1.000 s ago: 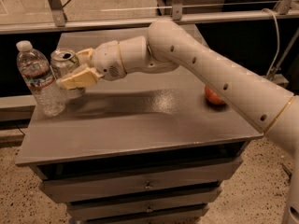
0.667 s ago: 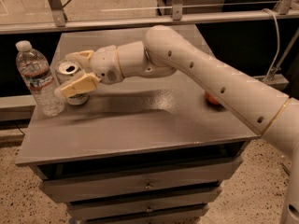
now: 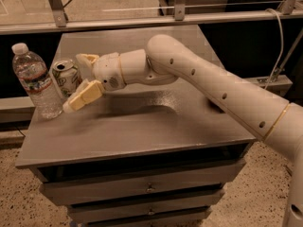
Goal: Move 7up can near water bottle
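The 7up can [image 3: 64,77], silver with a pull-tab top, stands upright on the grey table [image 3: 142,126] at its left side. The water bottle [image 3: 36,81], clear with a white cap and a label band, stands just left of the can, almost touching it. My gripper [image 3: 73,83] is at the can's right side. Its fingers are spread open, one finger [image 3: 86,58] behind the can's top and the other finger [image 3: 84,96] low in front of it. The can rests on the table, no longer squeezed.
The table is the top of a grey drawer cabinet [image 3: 147,188]; its front edge is near. My white arm [image 3: 213,86] crosses the table from the right. A metal rail [image 3: 142,20] and a dark gap lie behind the table.
The gripper lowered the can onto the table beside the bottle, then spread its fingers and let go. The bottle has moved slightly to the left.
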{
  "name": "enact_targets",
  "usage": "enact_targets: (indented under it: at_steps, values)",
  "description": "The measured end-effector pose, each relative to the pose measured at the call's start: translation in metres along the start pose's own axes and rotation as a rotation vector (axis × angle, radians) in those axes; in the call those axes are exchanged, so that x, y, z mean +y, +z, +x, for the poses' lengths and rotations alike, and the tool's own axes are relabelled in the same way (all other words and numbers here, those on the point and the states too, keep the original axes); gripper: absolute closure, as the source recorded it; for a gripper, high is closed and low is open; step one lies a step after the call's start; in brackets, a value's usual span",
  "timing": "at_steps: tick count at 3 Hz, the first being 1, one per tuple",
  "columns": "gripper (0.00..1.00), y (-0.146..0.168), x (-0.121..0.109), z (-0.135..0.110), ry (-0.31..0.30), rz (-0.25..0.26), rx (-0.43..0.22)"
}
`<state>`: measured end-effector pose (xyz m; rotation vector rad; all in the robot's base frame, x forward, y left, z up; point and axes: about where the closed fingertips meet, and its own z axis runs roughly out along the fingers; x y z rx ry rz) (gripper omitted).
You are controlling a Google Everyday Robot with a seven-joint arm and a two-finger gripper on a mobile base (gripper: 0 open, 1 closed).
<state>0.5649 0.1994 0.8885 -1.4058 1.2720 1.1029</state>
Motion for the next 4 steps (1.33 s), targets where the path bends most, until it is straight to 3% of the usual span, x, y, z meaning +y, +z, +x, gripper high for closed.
enact_targets:
  at_steps: [1, 2, 3, 4]
  values:
    - [0.00, 0.000, 0.000, 0.000, 0.000, 0.000, 0.000]
    - [0.00, -0.061, -0.031, 0.017, -0.009, 0.102, 0.033]
    - [0.00, -0.163, -0.084, 0.033, -0.046, 0.284, 0.094]
    - [0.00, -0.163, -0.084, 0.033, -0.046, 0.284, 0.094]
